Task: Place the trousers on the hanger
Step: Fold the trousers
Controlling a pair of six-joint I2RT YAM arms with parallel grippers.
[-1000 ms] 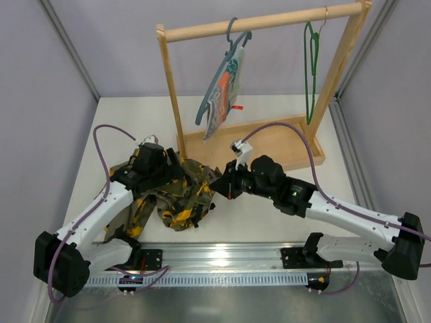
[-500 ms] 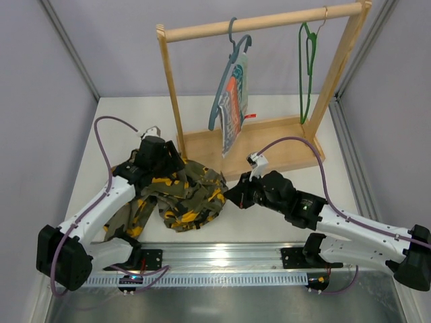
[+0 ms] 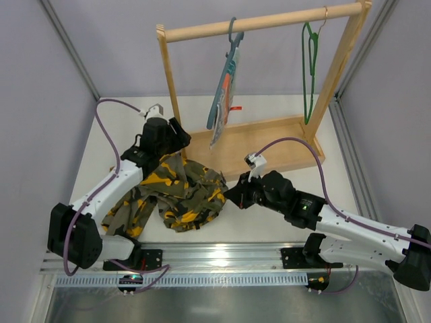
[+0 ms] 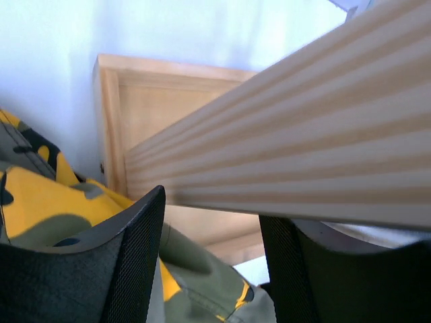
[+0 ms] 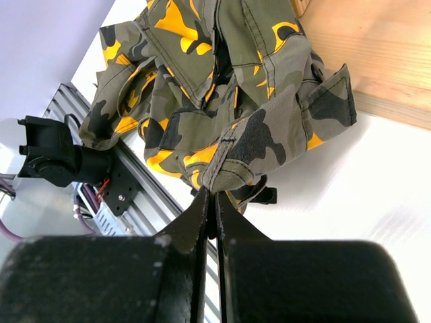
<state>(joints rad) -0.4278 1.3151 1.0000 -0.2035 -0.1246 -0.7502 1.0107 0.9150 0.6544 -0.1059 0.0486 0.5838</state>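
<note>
My right gripper [image 3: 229, 195] is pinched tight on the trousers [image 3: 182, 192], its fingers pressed together on a stitched edge at the right side of the heap. The right wrist view shows the camouflage cloth bunched just past the fingertips. The trousers lie crumpled on the table [image 3: 269, 219], left of centre, between my two arms and just in front of the wooden rack [image 3: 269, 145].

My left gripper [image 3: 178, 134] hangs at the far edge of the heap, just beside the rack's left post [image 3: 172, 87], with its fingers apart. In the left wrist view the post runs across above the gap and olive and yellow cloth shows below it, with nothing clamped that I can see.

The hanger [image 3: 308, 74], thin and green, hangs by its hook from the right end of the rack's top rail [image 3: 269, 21], well apart from the trousers. A blue-grey hanger [image 3: 232, 50] carrying a striped cloth [image 3: 222, 101] hangs near the rail's middle.
</note>
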